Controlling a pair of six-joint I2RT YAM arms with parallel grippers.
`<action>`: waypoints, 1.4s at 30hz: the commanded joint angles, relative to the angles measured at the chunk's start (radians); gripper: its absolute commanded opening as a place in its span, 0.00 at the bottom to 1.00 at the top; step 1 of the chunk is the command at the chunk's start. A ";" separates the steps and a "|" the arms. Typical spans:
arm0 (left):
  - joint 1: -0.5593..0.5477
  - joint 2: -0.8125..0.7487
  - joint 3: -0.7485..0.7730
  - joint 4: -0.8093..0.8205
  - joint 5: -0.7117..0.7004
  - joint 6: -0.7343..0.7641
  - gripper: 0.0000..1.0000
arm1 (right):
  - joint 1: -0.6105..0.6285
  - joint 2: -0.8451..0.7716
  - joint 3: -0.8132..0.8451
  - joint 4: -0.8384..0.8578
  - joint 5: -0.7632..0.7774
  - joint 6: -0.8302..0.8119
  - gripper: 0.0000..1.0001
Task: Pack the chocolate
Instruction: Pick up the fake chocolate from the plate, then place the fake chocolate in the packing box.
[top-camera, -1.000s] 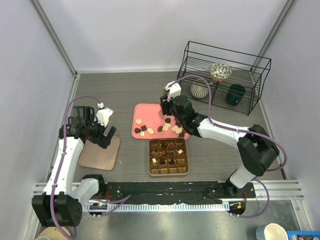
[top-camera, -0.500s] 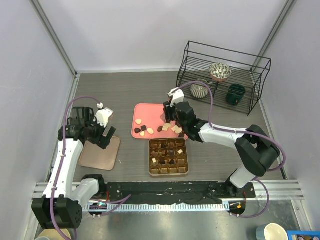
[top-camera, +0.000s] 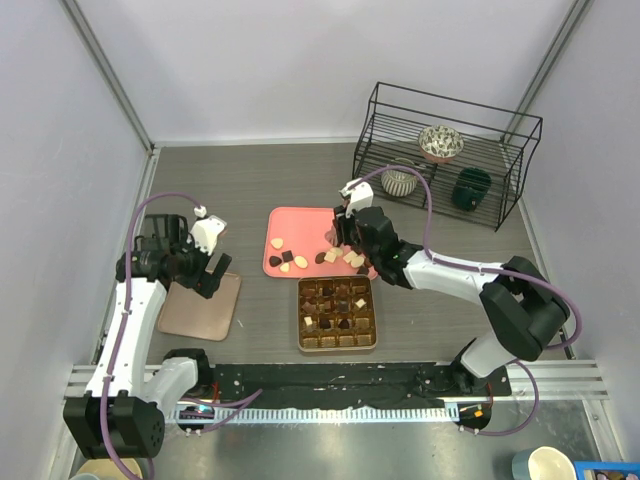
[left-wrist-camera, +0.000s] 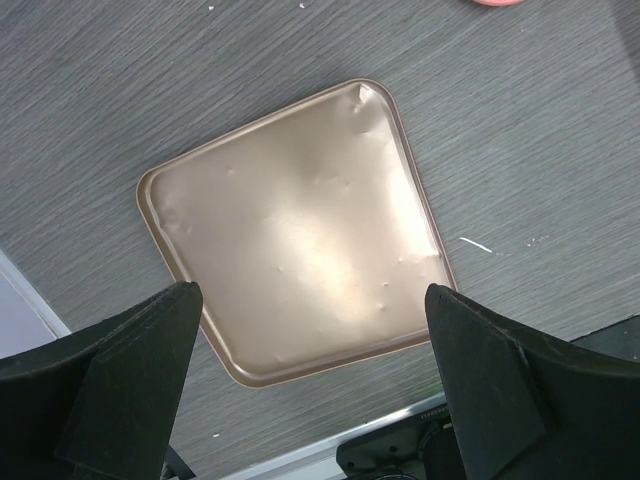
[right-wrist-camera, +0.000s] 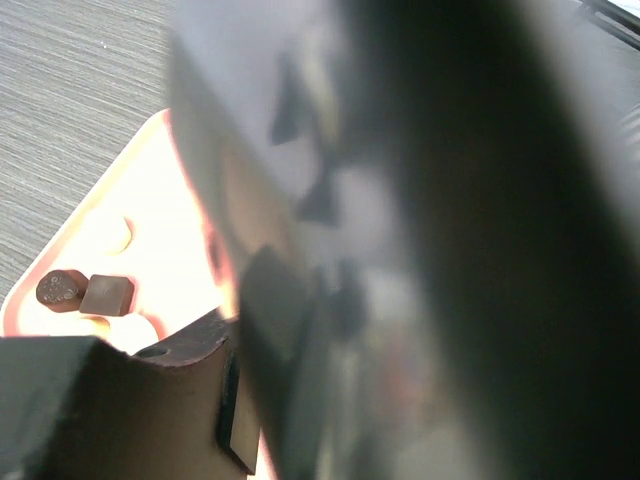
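Fingers (left-wrist-camera: 130, 380) of the left gripper (left-wrist-camera: 310, 292) stand wide apart, a gold-brown tray (left-wrist-camera: 300, 230) below them. The right gripper (top-camera: 339, 240) has its fingers, spacing unreadable, above chocolate (top-camera: 277, 243) on the pink tray (top-camera: 295, 225).

Vs. a sec ago, we see the black two-finger right gripper (top-camera: 343, 238) has dropped only slightly, still well above the flat pink rounded-corner tray (top-camera: 290, 222). It also shifted slightly toward 5 o'clock and is now above the small brown and cream chocolate pieces (top-camera: 331, 255). The right arm's black elbow (top-camera: 522, 316) slid toward 5 o'clock too, and the white forearm (top-camera: 450, 275) lies flatter.
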 joint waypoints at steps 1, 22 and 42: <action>0.007 -0.024 0.035 -0.010 0.005 0.017 1.00 | -0.003 -0.044 0.005 -0.013 0.020 0.011 0.38; 0.007 -0.013 0.039 -0.010 0.009 0.017 1.00 | 0.061 -0.305 0.109 -0.272 0.113 -0.029 0.27; 0.007 0.010 0.041 -0.002 0.000 -0.003 1.00 | 0.353 -0.626 0.169 -1.012 0.161 0.254 0.29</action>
